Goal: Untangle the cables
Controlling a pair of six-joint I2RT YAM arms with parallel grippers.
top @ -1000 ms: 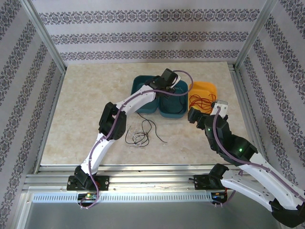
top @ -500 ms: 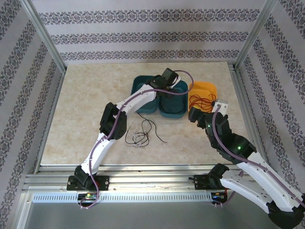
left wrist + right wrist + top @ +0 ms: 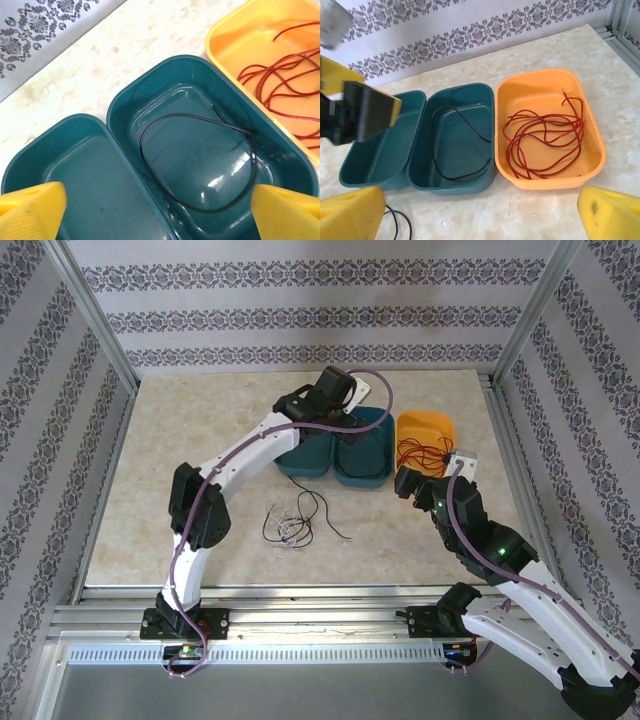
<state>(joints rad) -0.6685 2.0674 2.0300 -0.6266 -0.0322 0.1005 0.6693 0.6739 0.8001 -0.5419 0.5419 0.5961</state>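
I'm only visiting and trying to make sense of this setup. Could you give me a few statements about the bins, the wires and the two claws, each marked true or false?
1. The red cables lie in the orange bin. True.
2. The left gripper is clamped on the black cable. False: its fingers stand open above the teal bin, where the black cable lies loose.
3. A small tangle of thin cables lies on the table, nearer the arms than the bins are. True.
4. Both teal bins hold a cable. False: the other teal bin looks empty.
5. The right gripper is shut. False: it is open.
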